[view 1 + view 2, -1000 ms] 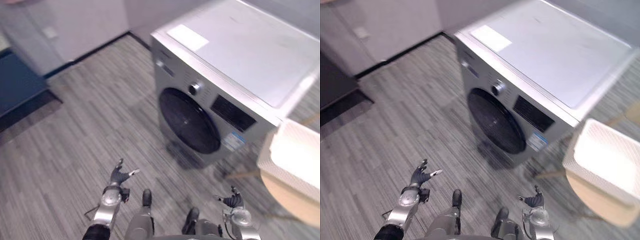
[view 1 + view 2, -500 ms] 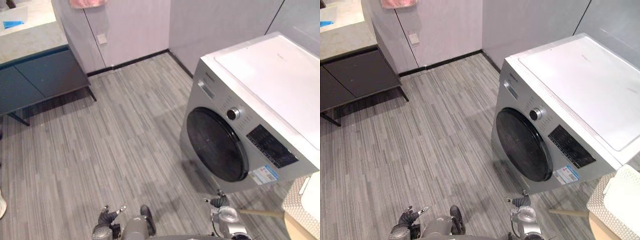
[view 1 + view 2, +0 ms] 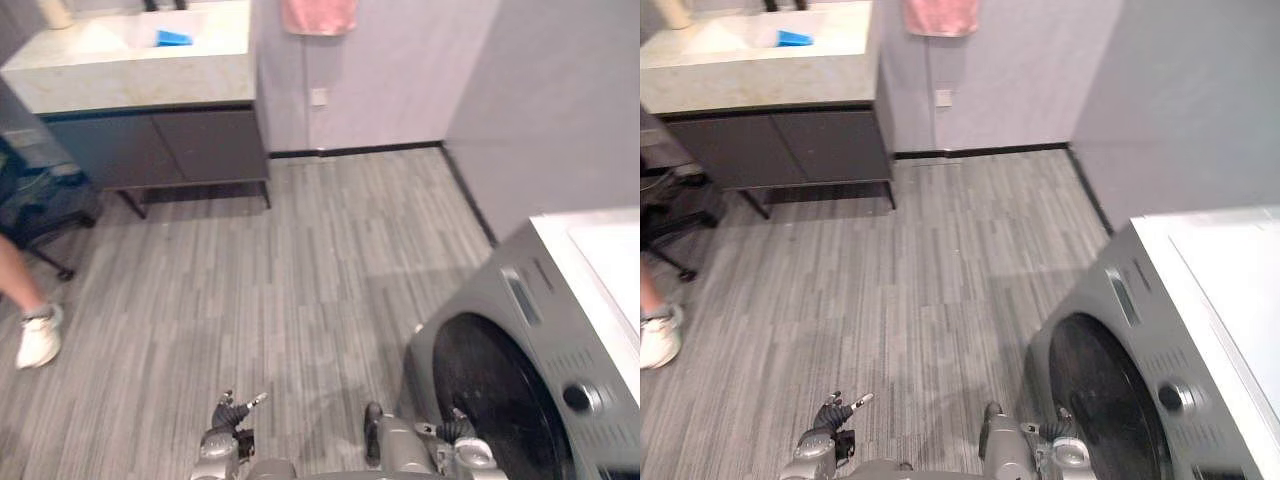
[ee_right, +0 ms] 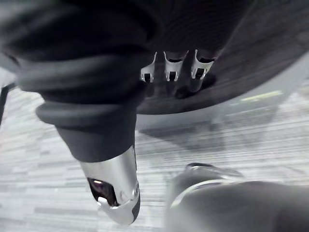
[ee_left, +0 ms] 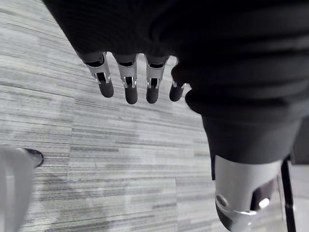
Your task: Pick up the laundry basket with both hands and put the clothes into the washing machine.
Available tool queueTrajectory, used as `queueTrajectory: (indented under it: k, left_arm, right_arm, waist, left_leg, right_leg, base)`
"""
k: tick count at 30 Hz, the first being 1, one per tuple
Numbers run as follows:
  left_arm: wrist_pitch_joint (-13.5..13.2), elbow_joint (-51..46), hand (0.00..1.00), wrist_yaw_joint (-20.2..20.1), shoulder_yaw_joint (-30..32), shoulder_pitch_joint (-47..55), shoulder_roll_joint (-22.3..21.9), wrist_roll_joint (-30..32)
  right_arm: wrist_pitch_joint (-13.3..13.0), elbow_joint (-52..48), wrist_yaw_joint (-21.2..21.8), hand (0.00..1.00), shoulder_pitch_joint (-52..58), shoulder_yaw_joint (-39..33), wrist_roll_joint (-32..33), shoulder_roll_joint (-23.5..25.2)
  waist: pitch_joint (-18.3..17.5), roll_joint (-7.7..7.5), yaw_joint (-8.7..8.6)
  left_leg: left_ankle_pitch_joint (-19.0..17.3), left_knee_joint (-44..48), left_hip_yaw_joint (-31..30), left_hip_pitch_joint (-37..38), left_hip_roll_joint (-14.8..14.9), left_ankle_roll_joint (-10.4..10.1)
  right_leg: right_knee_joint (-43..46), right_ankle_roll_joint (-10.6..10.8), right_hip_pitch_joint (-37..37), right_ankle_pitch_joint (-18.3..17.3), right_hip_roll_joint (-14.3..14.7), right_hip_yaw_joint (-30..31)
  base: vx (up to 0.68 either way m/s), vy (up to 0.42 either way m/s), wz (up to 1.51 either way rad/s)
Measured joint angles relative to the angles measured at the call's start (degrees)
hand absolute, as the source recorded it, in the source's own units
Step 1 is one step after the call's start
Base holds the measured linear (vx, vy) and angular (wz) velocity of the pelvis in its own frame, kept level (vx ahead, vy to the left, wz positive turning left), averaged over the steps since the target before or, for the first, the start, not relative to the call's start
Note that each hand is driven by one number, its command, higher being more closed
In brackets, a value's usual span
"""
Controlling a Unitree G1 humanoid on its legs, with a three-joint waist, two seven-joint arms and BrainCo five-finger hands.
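In the left eye view we look down on a grey plank floor (image 3: 300, 270) running to a pale wall, with a vanity counter (image 3: 140, 70) at the far left, a pink towel (image 3: 318, 14) hanging beside it, and a person's leg and white shoe (image 3: 38, 338) at the left edge. The washing machine (image 3: 530, 350) stands at the lower right, its dark round door (image 3: 490, 400) shut. Our left hand (image 3: 232, 412) hangs low with its fingers loosely spread, and our right hand (image 3: 455, 432) hangs just in front of the door; both are empty.

The right eye view adds more of the washing machine's white top.

The left wrist view shows the left hand's fingers (image 5: 126, 82) straight over bare floor, holding nothing.

The right wrist view shows what the head views cannot: the right hand's fingers (image 4: 170, 67) relaxed, close to the dark door glass, not touching anything we can make out.

We cannot locate the laundry basket here. We judge that such a basket is light but bulky, best gripped at opposite rims, its clothes soft and loose.
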Motion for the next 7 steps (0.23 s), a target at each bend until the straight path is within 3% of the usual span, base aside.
queueTrajectory:
  k: [3, 5, 6, 7]
  left_arm:
    - [0.1, -2.3, 0.0, 0.0, -0.4, -1.2, -0.5, 0.0]
    - [0.2, -1.8, 0.0, 0.0, -0.4, -2.3, -1.0, 0.1]
    - [0.2, -1.4, 0.0, 0.0, -0.4, -2.3, -1.4, 0.2]
    - [0.2, -0.2, 0.0, 0.0, -0.4, -2.5, -0.4, 0.2]
  right_arm:
    - [0.1, -0.1, -0.1, 0.0, -0.1, -0.9, 0.0, 0.3]
    - [0.2, 0.0, -0.2, 0.0, 0.3, -2.4, 0.0, -0.1]
    - [0.2, 0.3, -0.2, 0.0, 0.7, -3.0, 0.0, -0.7]
    - [0.3, 1.1, -0.2, 0.0, 0.5, -3.3, -0.1, -0.1]
  waist:
    - [-0.6, -0.74, 0.0]
    - [-1.2, 0.41, 0.06]
    - [-2.2, 2.29, 0.15]
    - [-2.3, 1.03, 0.11]
  left_leg:
    - [-0.1, -10.8, 6.8, -0.4, 1.4, 0.1]
    - [3.8, -21.3, 7.5, 0.2, 1.1, -0.6]
    - [8.1, -26.5, 6.7, 0.9, 0.8, -0.1]
    - [8.3, -30.4, 6.3, 2.8, -1.1, 0.1]
  right_leg:
    - [-5.6, 0.5, 5.4, -0.1, -1.9, -4.3]
    - [-6.5, 2.1, 6.6, -0.5, -1.7, -6.5]
    - [-6.4, 3.7, 6.8, -1.4, -0.8, -6.9]
    - [-6.6, 4.6, 7.1, -1.3, -1.5, -6.7]
  base:
    - [0.23, -0.052, 0.58]
    - [0.14, 0.085, 0.63]
    - [0.13, 0.18, 0.47]
    - [0.11, 0.157, 0.33]
